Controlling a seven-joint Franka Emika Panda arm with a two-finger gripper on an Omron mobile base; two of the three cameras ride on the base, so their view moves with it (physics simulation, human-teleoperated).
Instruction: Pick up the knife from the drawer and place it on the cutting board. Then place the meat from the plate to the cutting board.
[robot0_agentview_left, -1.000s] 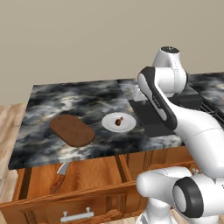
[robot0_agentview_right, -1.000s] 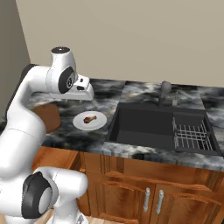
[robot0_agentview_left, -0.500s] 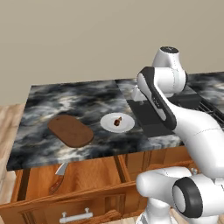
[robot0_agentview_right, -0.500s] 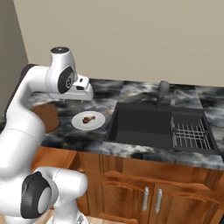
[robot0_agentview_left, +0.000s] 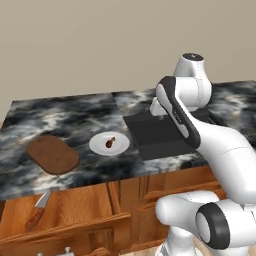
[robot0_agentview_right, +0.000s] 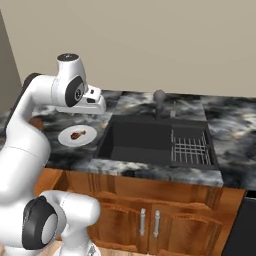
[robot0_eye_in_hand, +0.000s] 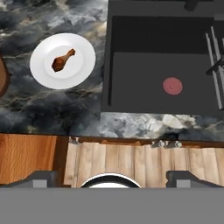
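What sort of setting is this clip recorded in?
A kitchen, evidently a rendered one: a dark marbled counter with a black sink set in it, wooden cabinets below, and a cutting board beside a plate of meat.

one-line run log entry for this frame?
gripper: open, empty, above counter edge | knife: in open drawer | cutting board: bare | meat: on plate | no step done

A rendered home kitchen, seen from a mobile robot's cameras

A dark marbled table (robot0_agentview_left: 65, 120) tops wooden cabinets (robot0_agentview_right: 150, 220) with silver handles; a black sink (robot0_agentview_right: 150, 142) with a faucet (robot0_agentview_right: 159, 97) and a wire rack (robot0_agentview_right: 189, 149) sits to the right, a white plate (robot0_agentview_left: 100, 145) and a cutting board (robot0_agentview_left: 52, 154) lie left, above an open drawer (robot0_agentview_left: 75, 212).
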